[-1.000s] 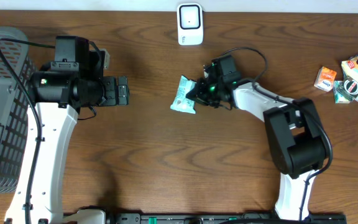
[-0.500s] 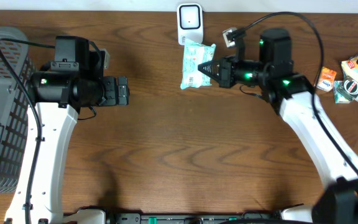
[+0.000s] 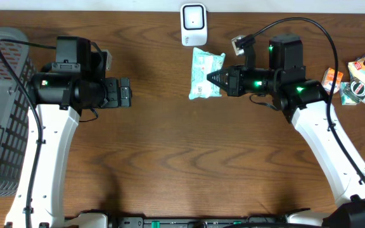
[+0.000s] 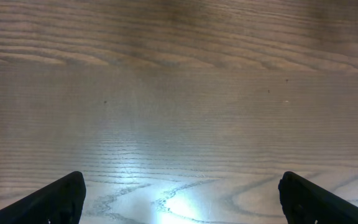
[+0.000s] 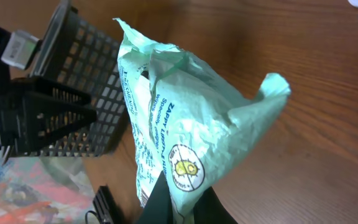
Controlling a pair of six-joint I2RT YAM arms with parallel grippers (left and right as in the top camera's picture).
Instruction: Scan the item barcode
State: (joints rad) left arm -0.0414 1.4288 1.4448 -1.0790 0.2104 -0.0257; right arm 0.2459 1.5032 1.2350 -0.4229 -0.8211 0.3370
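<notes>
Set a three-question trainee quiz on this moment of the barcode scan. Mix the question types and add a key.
1. Multiple choice: what does the right pincer hold?
A) a pale green packet
B) a red can
C) nothing

2. True or false: the left pincer is shut on the packet.

3. Fill in: in the overhead view, the packet is held close to the white ______ by the table's far edge.

Key: 1 A. 2 False: its fingers stand apart with nothing between them. 3 scanner.
</notes>
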